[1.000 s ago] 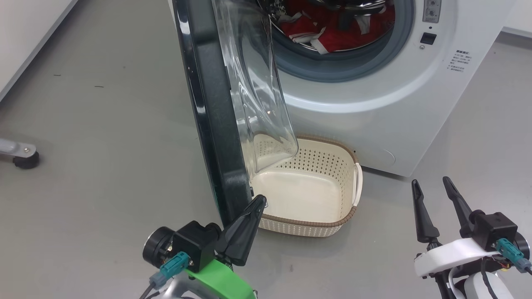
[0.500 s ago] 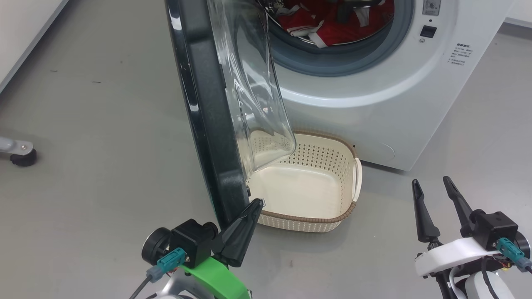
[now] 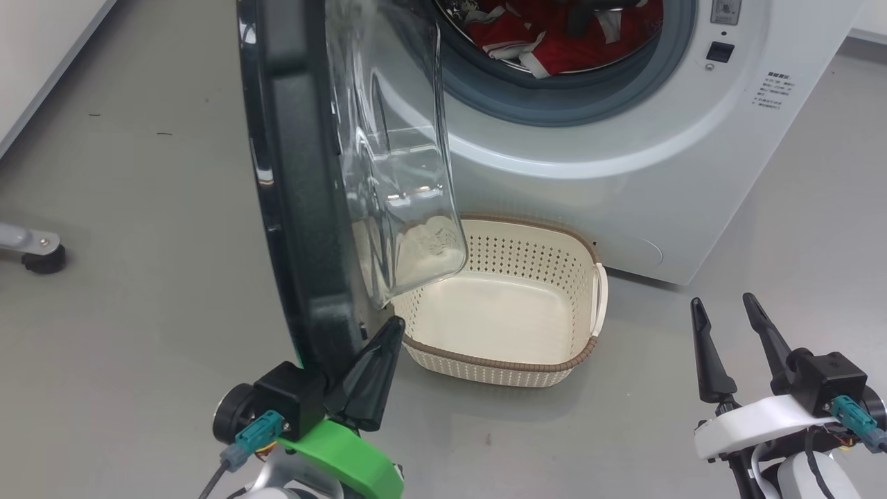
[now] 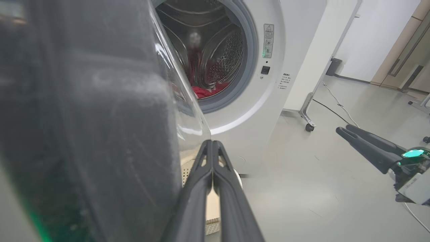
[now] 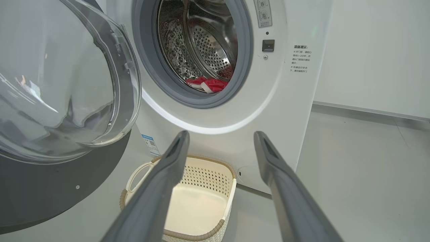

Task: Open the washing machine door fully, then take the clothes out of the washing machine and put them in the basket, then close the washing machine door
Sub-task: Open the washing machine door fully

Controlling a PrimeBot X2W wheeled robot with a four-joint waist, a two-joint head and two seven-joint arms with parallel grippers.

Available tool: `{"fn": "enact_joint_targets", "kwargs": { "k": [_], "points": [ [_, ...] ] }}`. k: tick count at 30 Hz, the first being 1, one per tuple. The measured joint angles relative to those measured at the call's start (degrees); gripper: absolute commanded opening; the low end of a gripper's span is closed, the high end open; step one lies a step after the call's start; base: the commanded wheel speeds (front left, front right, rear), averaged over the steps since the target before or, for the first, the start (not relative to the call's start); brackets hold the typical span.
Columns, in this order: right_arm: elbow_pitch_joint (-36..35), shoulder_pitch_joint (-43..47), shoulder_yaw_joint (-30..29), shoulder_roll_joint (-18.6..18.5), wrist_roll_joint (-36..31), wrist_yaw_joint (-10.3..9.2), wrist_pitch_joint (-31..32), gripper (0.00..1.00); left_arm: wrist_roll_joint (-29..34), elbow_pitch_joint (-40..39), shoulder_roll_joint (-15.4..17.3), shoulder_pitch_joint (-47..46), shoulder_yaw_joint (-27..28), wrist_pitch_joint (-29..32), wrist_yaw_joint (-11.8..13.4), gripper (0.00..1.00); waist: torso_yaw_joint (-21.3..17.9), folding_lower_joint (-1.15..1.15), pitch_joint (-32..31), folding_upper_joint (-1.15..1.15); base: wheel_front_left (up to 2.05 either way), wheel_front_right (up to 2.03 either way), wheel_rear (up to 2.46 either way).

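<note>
The washing machine [image 3: 624,159] stands at the back with its drum showing. The washing machine door [image 3: 298,208] stands partly open, edge-on to me, and its glass bowl [image 3: 388,173] hangs over the basket's left end. Red clothes [image 3: 554,34] with white trim lie in the drum, also seen as clothes [image 5: 208,84]. The cream basket [image 3: 499,365] sits on the floor below the opening. My left gripper [image 3: 393,324] is shut, with its tip against the inner side of the door's lower rim [image 4: 100,134]. My right gripper [image 3: 722,303] is open and holds nothing, to the right of the basket.
A grey leg with a black caster [image 3: 31,253] stands on the floor at the far left. A white wall base runs along the upper left. To the right of the machine, a stand on a caster [image 4: 307,126] and a floor cable [image 4: 336,104] are visible.
The door has swung further open to the left, uncovering more of the basket. My shut left gripper has moved left and slightly down with it. The right gripper has stayed put.
</note>
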Motion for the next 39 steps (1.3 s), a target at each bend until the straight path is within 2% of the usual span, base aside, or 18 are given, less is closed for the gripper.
{"fn": "enact_joint_targets", "kwargs": {
  "k": [18, 39],
  "points": [
    [0.43, -0.04, -0.76, 0.73, -0.27, 0.16, 0.0, 1.0, -0.47, 3.03, -0.34, 1.19, 6.82, -4.21, 3.01, 0.0, 0.99, 0.0, -0.67, 0.0, 0.0, 0.0, 0.0],
    [0.52, -0.26, -0.97, 1.1, -1.1, 0.55, 0.0, 1.0, -1.44, 6.59, -0.13, 1.12, 21.41, -9.33, 3.93, 0.0, 1.23, 0.0, 0.43, 0.0, 0.0, 0.0, 0.0]
  ]
}}
